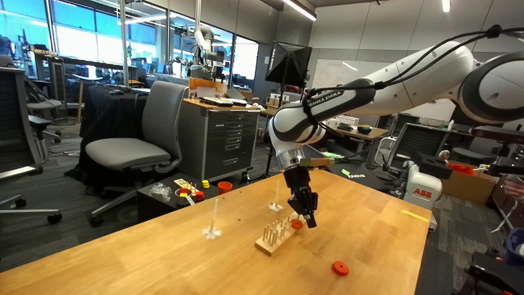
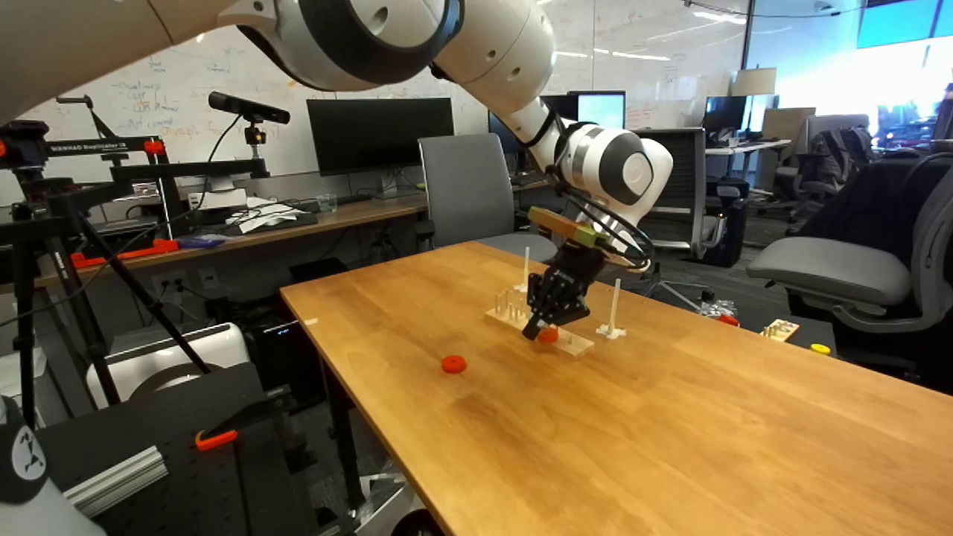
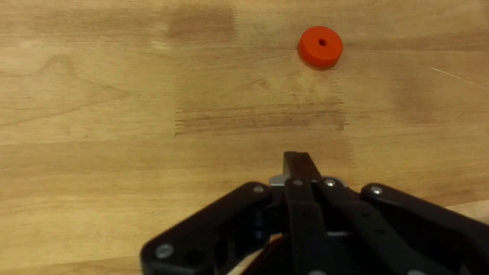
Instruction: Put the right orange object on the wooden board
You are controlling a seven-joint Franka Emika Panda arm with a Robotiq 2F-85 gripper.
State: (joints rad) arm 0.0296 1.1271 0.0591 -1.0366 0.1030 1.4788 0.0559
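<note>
Two near-identical red-orange discs show; I cannot tell which one is the right one. One disc (image 1: 340, 268) (image 2: 453, 364) (image 3: 321, 46) lies flat on the tabletop, a short way from the board. The other disc (image 1: 296, 224) (image 2: 548, 335) sits on the pale wooden board (image 1: 268, 248) (image 2: 577, 345), beside its several upright pegs. Whether a peg passes through it is hidden. My gripper (image 1: 312, 224) (image 2: 530, 332) (image 3: 300, 153) is low at the board, right beside this disc. Its fingertips are together with nothing visible between them. Whether it touches the disc is unclear.
Two thin white posts stand taped to the tabletop behind the board, one nearer (image 1: 214, 217) (image 2: 613, 309) and one farther (image 1: 277, 196) (image 2: 526, 269). A low black side table with an orange cup (image 1: 224, 187) stands beyond the wooden table's edge.
</note>
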